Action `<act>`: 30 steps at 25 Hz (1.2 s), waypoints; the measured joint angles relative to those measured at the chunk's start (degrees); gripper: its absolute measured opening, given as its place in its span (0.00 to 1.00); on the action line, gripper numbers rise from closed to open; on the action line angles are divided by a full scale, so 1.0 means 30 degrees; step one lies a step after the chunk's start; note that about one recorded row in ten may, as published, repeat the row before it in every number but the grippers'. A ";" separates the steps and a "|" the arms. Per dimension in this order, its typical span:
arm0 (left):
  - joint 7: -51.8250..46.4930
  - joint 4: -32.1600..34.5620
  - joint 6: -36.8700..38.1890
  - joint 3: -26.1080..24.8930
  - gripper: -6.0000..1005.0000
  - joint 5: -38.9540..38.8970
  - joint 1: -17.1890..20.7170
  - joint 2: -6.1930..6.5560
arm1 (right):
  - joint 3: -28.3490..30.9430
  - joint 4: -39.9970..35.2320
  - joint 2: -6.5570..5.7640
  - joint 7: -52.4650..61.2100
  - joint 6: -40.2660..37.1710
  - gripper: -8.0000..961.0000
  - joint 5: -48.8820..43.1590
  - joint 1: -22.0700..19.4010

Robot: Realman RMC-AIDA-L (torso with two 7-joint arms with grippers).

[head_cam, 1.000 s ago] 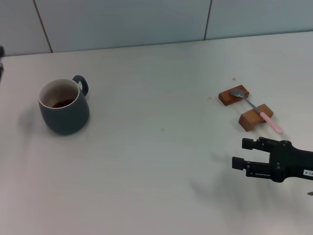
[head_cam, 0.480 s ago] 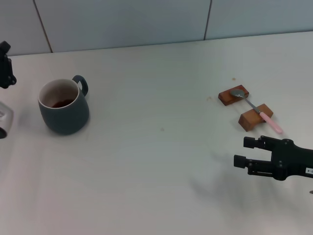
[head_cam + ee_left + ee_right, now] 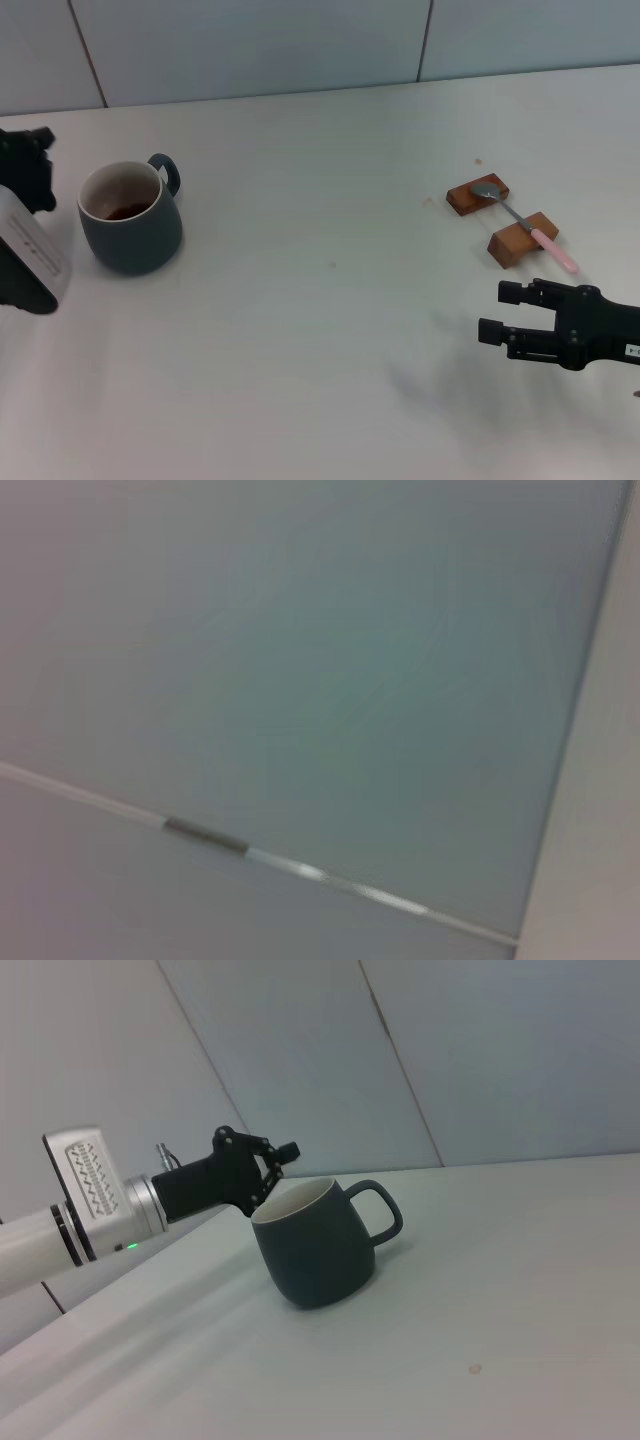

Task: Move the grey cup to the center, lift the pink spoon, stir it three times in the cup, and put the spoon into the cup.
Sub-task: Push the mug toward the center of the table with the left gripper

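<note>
Cup (image 3: 131, 222): dark slate grey outside, pale inside, dark brown liquid. Spoon (image 3: 530, 229): pale pink handle, silver bowl and neck. Two blocks (image 3: 478, 195) under it: brown wood. Desk (image 3: 320, 330): plain off-white. Wall panels (image 3: 250, 45): pale grey-blue, dark seams. Left claw (image 3: 262, 1170): black on silver-white arm, green light. Right claw (image 3: 493, 313): black.

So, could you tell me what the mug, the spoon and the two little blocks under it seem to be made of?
The grey cup looks like matte-glazed ceramic: dull slate outside, pale smooth inner wall. The pink spoon seems to have a shiny metal bowl and neck with a pale pink, probably plastic, handle. The two blocks look like wood, brown and unglossy.
</note>
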 joint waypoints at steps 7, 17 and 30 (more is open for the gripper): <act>0.0290 -0.0117 -0.0335 0.2041 0.00 0.0179 -0.0029 0.0008 | 0.0003 -0.0011 -0.0012 0.0000 0.0000 0.85 0.0000 -0.0018; 0.0329 -0.0125 -0.0577 0.4547 0.00 0.0174 -0.0136 0.0006 | 0.0058 -0.0099 -0.0013 0.0121 0.0003 0.85 0.0002 -0.0037; 0.0346 -0.1773 0.1467 0.6395 0.00 0.0527 -0.0645 0.0005 | 0.0001 -0.0244 0.0025 0.0493 -0.0015 0.85 0.0001 0.0095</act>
